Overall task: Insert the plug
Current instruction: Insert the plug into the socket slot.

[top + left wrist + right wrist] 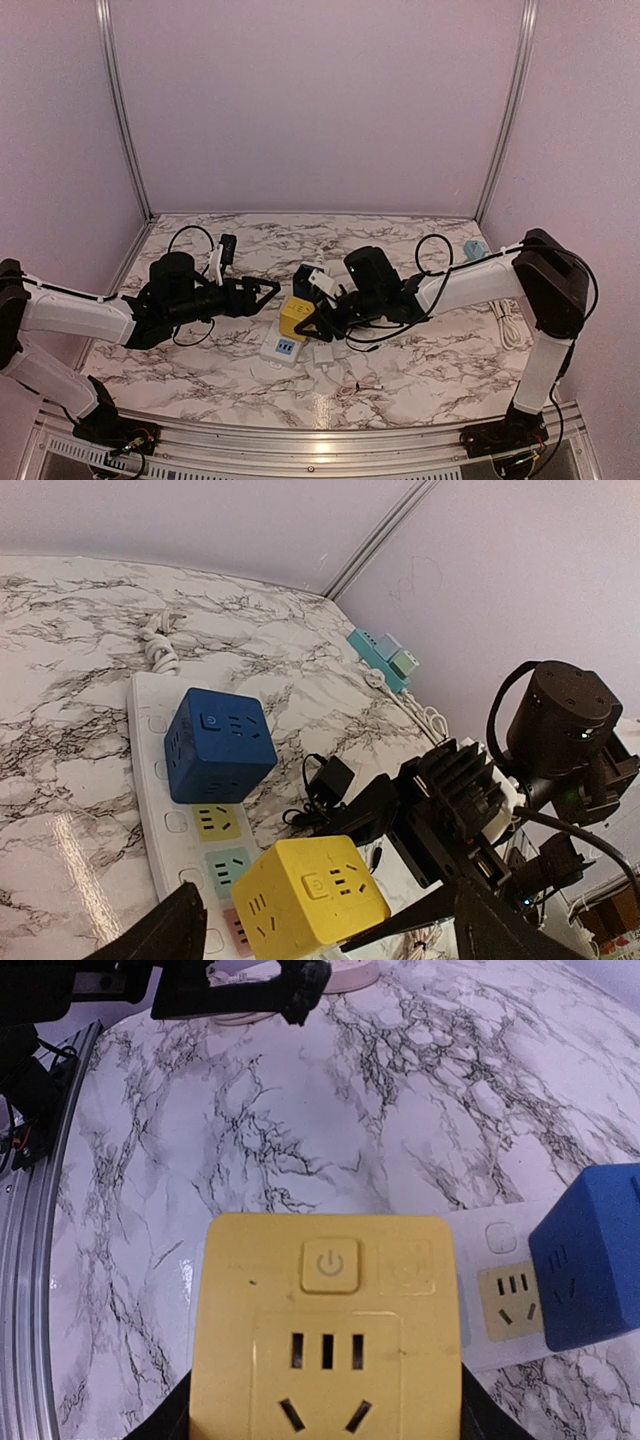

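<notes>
1. Risk of missing the socket and shoving strip [148,742] sideways: yellow cube [328,1330] seemingly tilted over strip's near end, prongs hidden.
2. Right gripper [312,322]: clamped on yellow cube's sides, stretched low toward 9 o'clock.
3. Left gripper [272,296]: spread wide, empty, near yellow cube at its 10 o'clock.

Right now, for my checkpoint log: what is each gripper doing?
Left gripper: open, empty.
Right gripper: shut on the yellow cube.
</notes>
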